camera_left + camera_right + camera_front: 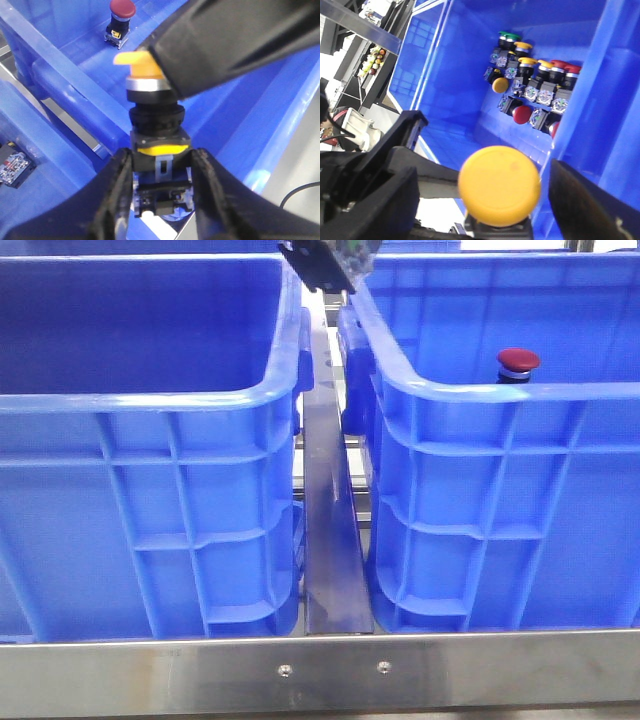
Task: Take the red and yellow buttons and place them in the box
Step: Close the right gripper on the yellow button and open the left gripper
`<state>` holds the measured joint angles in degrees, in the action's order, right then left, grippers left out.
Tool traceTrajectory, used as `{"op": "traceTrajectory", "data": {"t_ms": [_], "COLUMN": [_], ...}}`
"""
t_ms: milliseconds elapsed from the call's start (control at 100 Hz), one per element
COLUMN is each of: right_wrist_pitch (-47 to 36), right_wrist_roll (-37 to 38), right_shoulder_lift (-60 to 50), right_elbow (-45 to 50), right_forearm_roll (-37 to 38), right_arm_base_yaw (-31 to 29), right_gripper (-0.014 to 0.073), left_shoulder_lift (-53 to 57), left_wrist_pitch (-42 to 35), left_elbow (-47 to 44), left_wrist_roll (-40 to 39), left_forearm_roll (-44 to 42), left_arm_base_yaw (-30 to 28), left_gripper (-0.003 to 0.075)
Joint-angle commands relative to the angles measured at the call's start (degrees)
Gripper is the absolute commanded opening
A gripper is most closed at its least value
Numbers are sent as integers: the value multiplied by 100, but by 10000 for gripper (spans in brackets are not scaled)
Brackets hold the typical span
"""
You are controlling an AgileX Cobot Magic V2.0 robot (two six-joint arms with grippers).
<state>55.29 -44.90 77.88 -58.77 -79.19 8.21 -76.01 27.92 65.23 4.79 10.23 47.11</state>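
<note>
Steel frame rail (320, 675) fronts two blue crates; left crate (150, 400) beside right crate (500, 400), narrow gap between; red button (518, 362) stands upright inside right crate, also seen in left wrist view (122, 9); left gripper (162, 170) pinches black base of yellow button (150, 75) above crate rim; right gripper (485, 200) at yellow cap of same button (499, 186) over crate holding cluster of mixed buttons (532, 85), green, yellow, red caps.

Two crates (150, 490) side by side, button (518, 362) in right one (rail (330, 540) between)
</note>
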Motion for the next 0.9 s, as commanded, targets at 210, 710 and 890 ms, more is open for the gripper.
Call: {"op": "traceTrajectory", "data": {"t_ms": [210, 710, 890], "right_wrist_pitch": [52, -80, -132], "right_wrist_roll": [-23, -102, -929], "right_shoulder_lift": [-139, -172, -344], "right_elbow": [-189, -263, -351], "right_forearm_roll": [-338, -338, -295], "right_arm_base_yaw": [3, -238, -1009], "right_gripper": [230, 202, 202], "left_shoulder_lift": [158, 158, 158], "left_wrist_pitch": [-451, -405, -381], "left_elbow": [174, 174, 174], "left_wrist_roll": [-9, -2, -2], "left_forearm_roll": [94, 58, 58], "left_arm_base_yaw": [45, 45, 45], "left_gripper": [118, 546, 545]}}
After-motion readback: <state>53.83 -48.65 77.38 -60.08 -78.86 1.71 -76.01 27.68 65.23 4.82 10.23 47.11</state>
